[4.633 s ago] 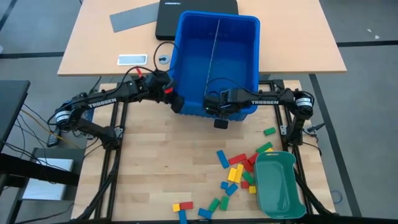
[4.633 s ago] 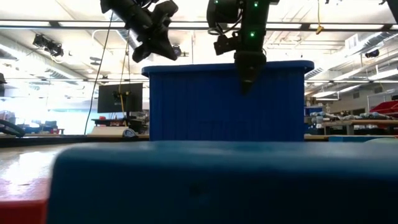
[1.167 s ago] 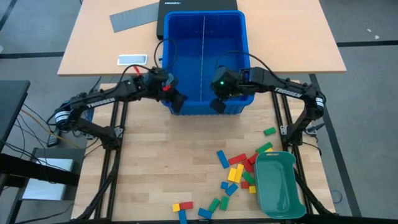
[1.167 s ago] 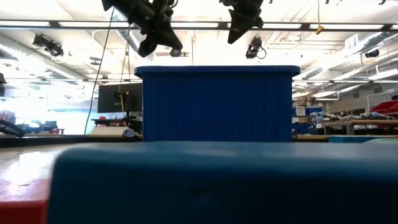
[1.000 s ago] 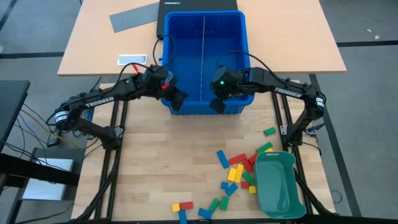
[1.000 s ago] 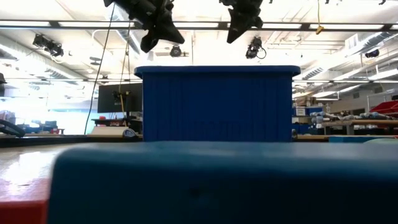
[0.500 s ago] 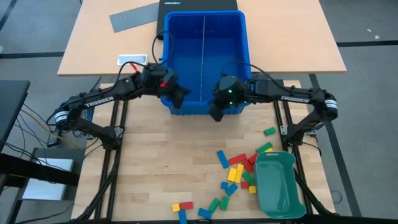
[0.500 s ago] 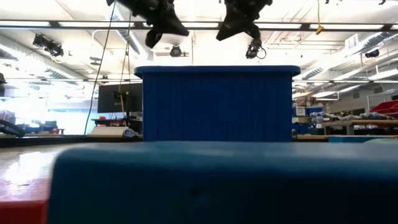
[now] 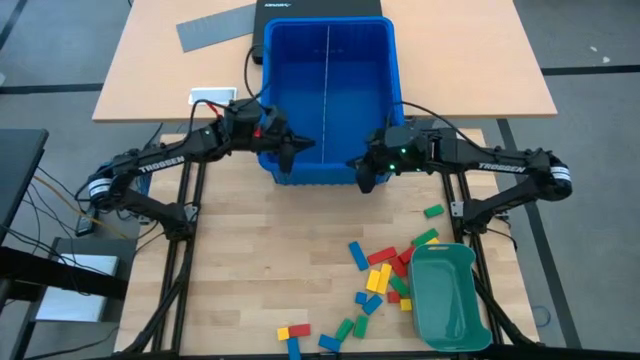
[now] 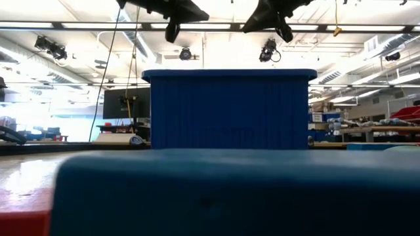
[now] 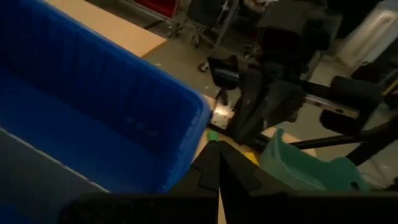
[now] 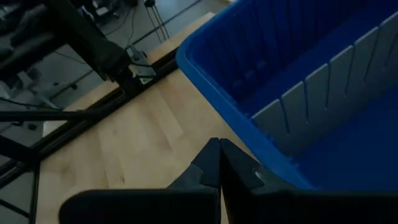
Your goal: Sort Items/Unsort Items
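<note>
The items, small red, yellow, green and blue blocks (image 9: pixel 381 276), lie scattered on the wooden table at its near right. One more green block (image 9: pixel 433 211) lies apart, nearer the right edge. A blue bin (image 9: pixel 328 95) stands at the table's far middle, with a grey slotted divider (image 12: pixel 323 87) upright inside it. My left gripper (image 9: pixel 303 146) hangs shut and empty over the bin's near left corner, above the rim (image 10: pixel 174 29). My right gripper (image 9: pixel 365 183) hangs shut and empty just off the bin's near right corner, also above rim height (image 10: pixel 282 29).
A teal tray (image 9: pixel 446 296) stands at the near right beside the blocks. Beyond the bin are a tan table (image 9: pixel 480 70) with a flat grey sheet (image 9: pixel 215 28), a dark case (image 9: pixel 300 8) and a phone (image 9: pixel 212 96). The table's left half is bare wood (image 9: pixel 250 270).
My right gripper has risen, rolling, and tipping from steeply down to nearly level. My left gripper has tipped up nearer to level, rising. The left has stayed shut; the right has closed. The bin has shifted a little to the left.
</note>
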Available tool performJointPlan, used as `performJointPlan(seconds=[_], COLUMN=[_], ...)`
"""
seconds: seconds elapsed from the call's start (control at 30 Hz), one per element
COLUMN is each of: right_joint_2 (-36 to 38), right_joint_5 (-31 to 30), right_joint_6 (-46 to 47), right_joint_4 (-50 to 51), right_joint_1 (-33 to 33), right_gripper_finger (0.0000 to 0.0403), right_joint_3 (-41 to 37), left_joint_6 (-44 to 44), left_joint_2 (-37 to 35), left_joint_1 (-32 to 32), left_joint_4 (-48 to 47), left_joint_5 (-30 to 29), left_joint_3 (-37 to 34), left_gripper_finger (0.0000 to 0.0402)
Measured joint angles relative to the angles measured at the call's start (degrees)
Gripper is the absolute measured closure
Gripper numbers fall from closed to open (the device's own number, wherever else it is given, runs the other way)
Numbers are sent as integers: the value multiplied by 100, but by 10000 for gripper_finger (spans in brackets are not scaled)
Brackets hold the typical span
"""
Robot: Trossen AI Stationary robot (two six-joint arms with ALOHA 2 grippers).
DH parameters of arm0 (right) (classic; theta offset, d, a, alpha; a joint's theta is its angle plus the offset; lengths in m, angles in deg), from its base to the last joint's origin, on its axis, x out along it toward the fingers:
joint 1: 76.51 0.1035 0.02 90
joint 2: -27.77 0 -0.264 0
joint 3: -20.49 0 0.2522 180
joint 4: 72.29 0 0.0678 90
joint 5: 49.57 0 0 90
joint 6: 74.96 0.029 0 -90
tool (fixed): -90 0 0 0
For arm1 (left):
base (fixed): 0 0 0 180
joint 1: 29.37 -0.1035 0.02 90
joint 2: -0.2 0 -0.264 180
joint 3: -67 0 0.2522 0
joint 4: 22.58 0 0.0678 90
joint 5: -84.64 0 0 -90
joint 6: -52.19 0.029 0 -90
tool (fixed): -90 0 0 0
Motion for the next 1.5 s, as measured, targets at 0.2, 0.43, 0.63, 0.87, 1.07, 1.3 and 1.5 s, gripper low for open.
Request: performJointPlan(seconds=[0.2, 0.43, 0.63, 0.87, 1.07, 1.3, 1.5], right_joint_2=[61, 52, 52, 98, 66, -140, -173], right_joint_5=[-3, -5, -11, 4, 110, 107, 37], right_joint_6=[-31, -123, -173, -124, 120, 102, -191], right_joint_4=[-23, -48, -47, -65, -283, 108, 858], right_joint_1=[39, 39, 39, 39, 39, 37, -53], right_gripper_finger=[403, 403, 403, 403, 403, 403, 403], right_joint_3=[-60, -60, -58, -54, 184, 823, 1124], left_joint_6=[-584, -420, -328, 12, 259, 231, 125], left_joint_2=[15, 15, 15, 15, 15, 13, 13], left_joint_1=[0, 4, 4, 7, 4, 9, 21], left_joint_4=[862, 437, 200, -790, -1565, -1821, -1899], left_joint_5=[230, 20, -227, -443, -701, -705, -475], left_joint_3=[-654, -767, -742, -299, -32, -17, -17], left_gripper_finger=[396, 396, 396, 396, 396, 396, 396])
